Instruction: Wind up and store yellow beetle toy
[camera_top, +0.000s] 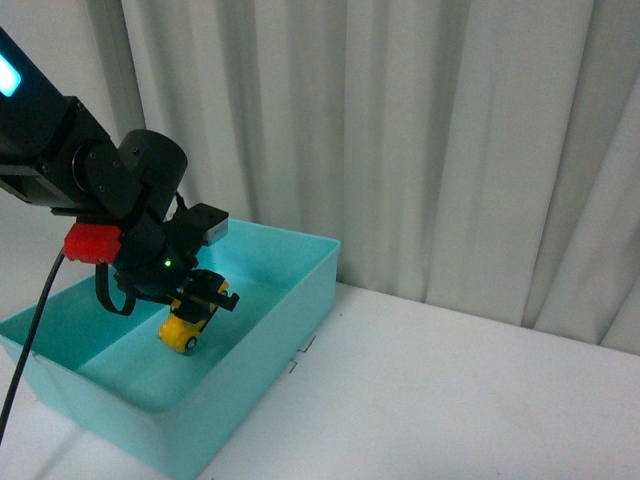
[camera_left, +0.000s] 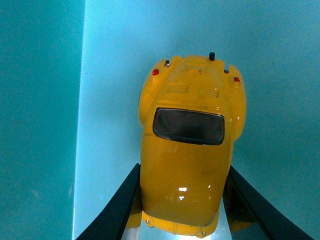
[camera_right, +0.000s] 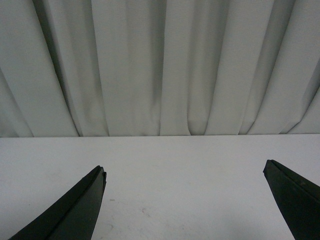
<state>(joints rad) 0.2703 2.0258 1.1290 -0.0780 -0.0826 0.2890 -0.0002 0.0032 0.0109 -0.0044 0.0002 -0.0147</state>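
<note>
Soft, even light is falling from above onto the turquoise bin (camera_top: 272, 356), washing its near rim pale. Small white glints are shining on the yellow beetle toy (camera_left: 186, 170) inside the bin, which is showing sharp up close. The curtain (camera_top: 400, 130) behind the bin is carrying gentle grey fold shadows.

The beetle toy (camera_left: 185, 170) is glossy yellow, the bin (camera_top: 300, 272) turquoise, the curtain (camera_right: 165, 65) pale grey, the table (camera_top: 450, 400) white.
</note>
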